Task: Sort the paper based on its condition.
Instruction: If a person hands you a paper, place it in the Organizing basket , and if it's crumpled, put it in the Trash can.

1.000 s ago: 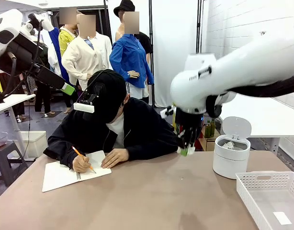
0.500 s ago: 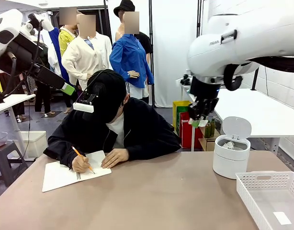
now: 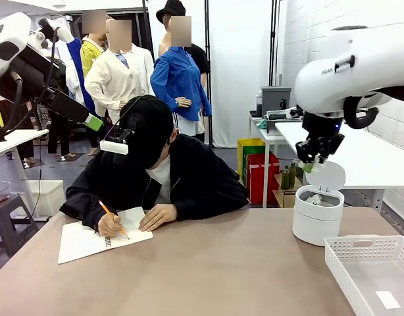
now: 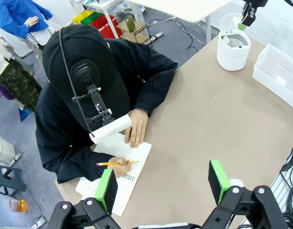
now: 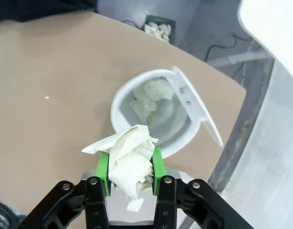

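My right gripper [image 5: 130,164] is shut on a crumpled white paper [image 5: 127,157] and hangs in the air above the small white bin [image 5: 153,112], whose lid stands open and which holds more crumpled paper. From the front, the right gripper [image 3: 312,162] hovers just above the bin [image 3: 317,220] at the table's right. My left gripper [image 4: 161,183] is open and empty, high above the table. Below it a person writes with a pencil in a white notebook [image 4: 120,181], which also lies at the table's left [image 3: 90,240].
A white plastic basket [image 3: 373,270] with a flat paper slip [image 3: 388,299] stands at the front right corner; the basket [image 4: 280,76] sits beside the bin [image 4: 234,44]. The person leans over the table's far left edge. The brown tabletop [image 3: 215,270] is bare in the middle.
My right arm has swung from the table's middle up and to the right, carrying the crumpled paper to a spot above the open bin. The left arm has stayed still.
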You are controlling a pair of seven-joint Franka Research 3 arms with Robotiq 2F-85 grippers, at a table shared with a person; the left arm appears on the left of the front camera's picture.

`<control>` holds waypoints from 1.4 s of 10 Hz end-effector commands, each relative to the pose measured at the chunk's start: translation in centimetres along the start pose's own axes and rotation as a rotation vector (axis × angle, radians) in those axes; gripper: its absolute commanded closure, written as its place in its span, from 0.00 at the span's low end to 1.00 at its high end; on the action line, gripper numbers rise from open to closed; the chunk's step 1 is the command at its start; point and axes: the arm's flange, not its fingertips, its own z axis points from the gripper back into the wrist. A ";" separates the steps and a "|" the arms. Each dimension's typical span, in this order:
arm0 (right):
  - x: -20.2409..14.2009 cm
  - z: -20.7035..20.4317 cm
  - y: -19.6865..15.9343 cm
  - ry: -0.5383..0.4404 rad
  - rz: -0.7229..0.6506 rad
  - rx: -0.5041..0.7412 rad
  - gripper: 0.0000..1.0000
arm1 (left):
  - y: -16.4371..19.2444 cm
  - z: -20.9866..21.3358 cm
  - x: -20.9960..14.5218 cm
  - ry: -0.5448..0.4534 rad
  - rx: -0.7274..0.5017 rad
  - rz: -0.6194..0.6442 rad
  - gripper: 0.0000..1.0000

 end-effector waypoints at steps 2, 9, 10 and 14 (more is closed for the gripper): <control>0.7 -4.5 -2.9 0.069 -0.063 -0.034 0.60 | 0.1 0.0 -0.1 -0.005 -0.002 0.003 0.00; 0.9 -8.6 -4.1 0.083 -0.021 -0.053 0.60 | 0.1 0.0 -0.1 -0.005 -0.002 0.003 0.00; 0.9 -8.6 -4.1 0.083 -0.021 -0.053 0.60 | 0.1 0.0 -0.1 -0.005 -0.002 0.003 0.00; 1.3 -8.9 -3.8 0.076 -0.005 -0.037 0.00 | 0.1 0.0 -0.1 -0.005 -0.002 0.003 0.00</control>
